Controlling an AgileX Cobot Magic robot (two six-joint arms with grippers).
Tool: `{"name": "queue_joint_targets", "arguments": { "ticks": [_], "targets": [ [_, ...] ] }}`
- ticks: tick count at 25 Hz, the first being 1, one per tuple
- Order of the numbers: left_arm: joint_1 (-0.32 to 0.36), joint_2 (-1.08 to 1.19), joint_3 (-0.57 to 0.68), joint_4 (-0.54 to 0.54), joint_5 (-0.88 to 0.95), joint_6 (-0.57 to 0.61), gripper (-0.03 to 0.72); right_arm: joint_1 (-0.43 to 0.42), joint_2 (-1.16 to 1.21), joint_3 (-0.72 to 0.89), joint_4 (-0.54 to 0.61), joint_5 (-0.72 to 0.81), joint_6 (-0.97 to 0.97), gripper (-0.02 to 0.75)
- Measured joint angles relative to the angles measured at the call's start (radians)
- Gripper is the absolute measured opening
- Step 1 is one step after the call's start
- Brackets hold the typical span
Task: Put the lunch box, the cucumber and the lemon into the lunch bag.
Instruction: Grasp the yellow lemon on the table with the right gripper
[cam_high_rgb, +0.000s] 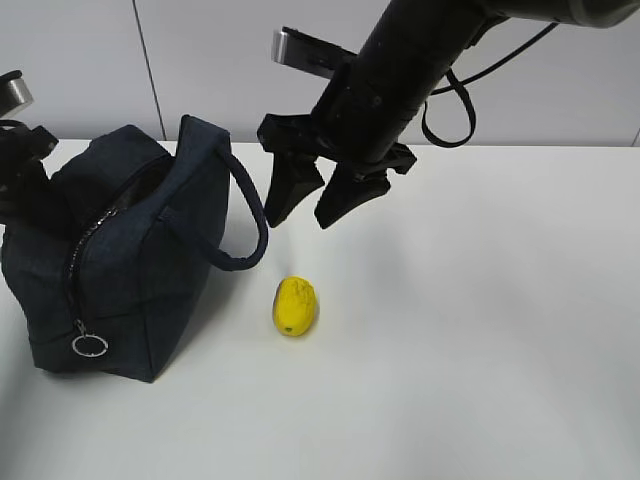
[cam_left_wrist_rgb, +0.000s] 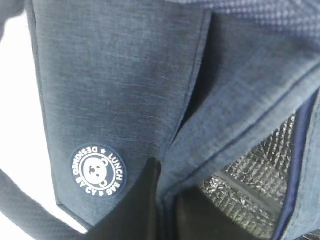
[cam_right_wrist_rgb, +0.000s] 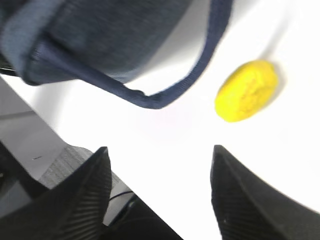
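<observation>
1. The lemon (cam_high_rgb: 295, 305) lies on the bench (cam_high_rgb: 480, 330), just right of the lunch bag (cam_high_rgb: 130, 260), near its looped handle (cam_high_rgb: 250, 225).
2. Right gripper (cam_high_rgb: 320, 195) is held above the lemon, fingers spread, empty.
3. Left gripper (cam_left_wrist_rgb: 167, 210): fingers pressed together on the bag's rim fabric.
4. Lemon is judged light, firm, prone to roll; it is best gripped across the short axis.
5. Foil lining (cam_left_wrist_rgb: 250, 185) and logo (cam_left_wrist_rgb: 97, 171) are shown only by the left wrist view; lunch box and cucumber are not seen.

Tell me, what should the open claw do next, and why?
Probably drop down over the lemon. The right gripper hangs open and empty above it, the lemon lies alone on the table, and the left gripper is pinching the lunch bag wall, holding it unzipped.
</observation>
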Motion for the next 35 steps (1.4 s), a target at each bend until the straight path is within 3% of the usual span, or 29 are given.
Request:
{"name": "queue_joint_targets", "arguments": {
  "ticks": [3, 7, 23, 35],
  "targets": [
    [0.01, 0.0, 0.0, 0.004, -0.002, 0.0, -0.009, 0.02, 0.0, 0.0, -0.106, 0.006, 0.106, 0.467],
    [0.027, 0.0, 0.0, 0.006, -0.004, -0.001, -0.009, 0.036, 0.0, 0.0, -0.16, 0.008, 0.216, 0.467],
    [0.041, 0.0, 0.0, 0.032, -0.022, -0.004, -0.009, 0.037, 0.135, 0.0, -0.163, -0.057, 0.327, 0.469],
    [0.043, 0.0, 0.0, 0.046, -0.029, -0.004, -0.009, 0.039, 0.245, -0.001, -0.164, -0.166, 0.346, 0.556]
  ]
}}
